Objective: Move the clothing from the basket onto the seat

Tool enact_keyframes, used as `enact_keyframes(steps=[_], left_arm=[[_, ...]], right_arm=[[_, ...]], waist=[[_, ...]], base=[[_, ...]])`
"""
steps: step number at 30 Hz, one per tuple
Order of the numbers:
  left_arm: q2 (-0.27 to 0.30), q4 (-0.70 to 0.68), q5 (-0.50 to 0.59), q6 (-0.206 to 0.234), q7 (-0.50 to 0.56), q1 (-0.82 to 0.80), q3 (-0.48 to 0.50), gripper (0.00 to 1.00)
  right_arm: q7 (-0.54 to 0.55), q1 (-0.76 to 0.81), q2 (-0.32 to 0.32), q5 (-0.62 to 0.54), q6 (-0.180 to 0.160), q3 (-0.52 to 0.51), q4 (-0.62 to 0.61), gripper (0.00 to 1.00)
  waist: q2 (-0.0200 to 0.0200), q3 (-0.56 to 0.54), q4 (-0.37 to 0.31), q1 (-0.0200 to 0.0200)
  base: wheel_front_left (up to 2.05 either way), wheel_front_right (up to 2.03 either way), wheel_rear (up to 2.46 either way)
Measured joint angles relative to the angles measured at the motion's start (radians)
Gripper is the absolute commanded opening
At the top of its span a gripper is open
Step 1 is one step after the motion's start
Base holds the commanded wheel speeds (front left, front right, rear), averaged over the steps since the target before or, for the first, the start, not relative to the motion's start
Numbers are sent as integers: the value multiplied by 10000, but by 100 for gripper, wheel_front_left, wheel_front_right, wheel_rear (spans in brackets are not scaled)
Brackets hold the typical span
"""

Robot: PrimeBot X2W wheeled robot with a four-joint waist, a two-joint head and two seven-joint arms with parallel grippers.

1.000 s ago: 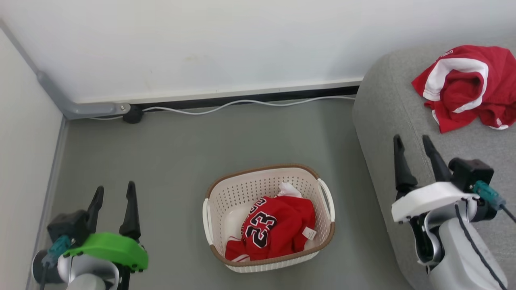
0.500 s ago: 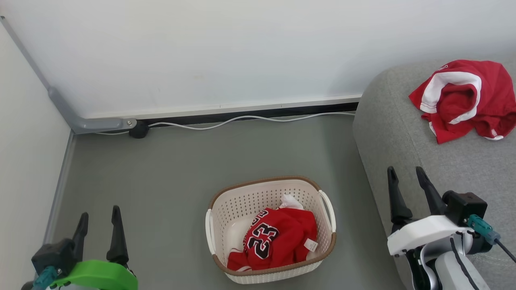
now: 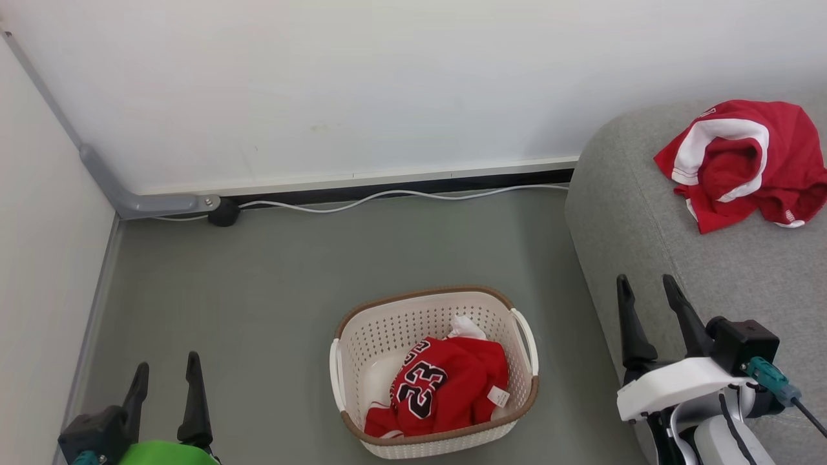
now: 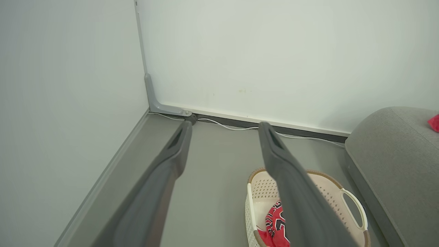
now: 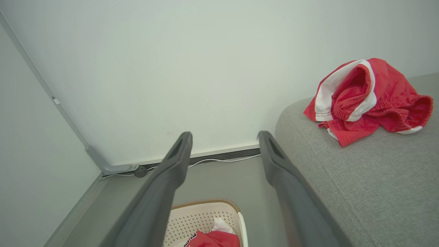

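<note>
The task looks about half done. The seat (image 3: 646, 213), a big grey sofa along the right side, already carries 1 red garment (image 3: 743, 161) at its far end, so that part is finished. The basket (image 3: 352, 323) stands on the floor (image 3: 291, 278) near the middle, just left of the seat's edge. The numbered jersey (image 3: 446, 381) lies inside it, against the near right wall, and is left to be lifted out and carried right.

The garment on the seat is a loose crumpled heap with broad white stripes and a gathered hem, which the right wrist view shows best. The jersey in the basket is bunched too, its black, white-edged 23 facing up and a small white tag at its right edge. A white scrap pokes up at its far side; I cannot tell whether it belongs to the jersey or is a separate piece.

The right hand (image 3: 645, 281) hangs over the seat's near left edge, fingers spread wide and empty. The left hand (image 3: 167, 363) sits at the near left, well apart from the basket, equally wide and holding nothing.
</note>
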Motion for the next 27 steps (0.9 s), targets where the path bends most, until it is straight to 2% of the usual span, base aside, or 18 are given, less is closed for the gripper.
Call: enact_keyframes(steps=[27], left_arm=[[-21, -345, 364, -144, 0, 332, 144, 100]], right_arm=[[-2, 384, 44, 6, -265, 71, -830, 100]], waist=[[0, 400, -50, 0]], base=[[0, 0, 0]])
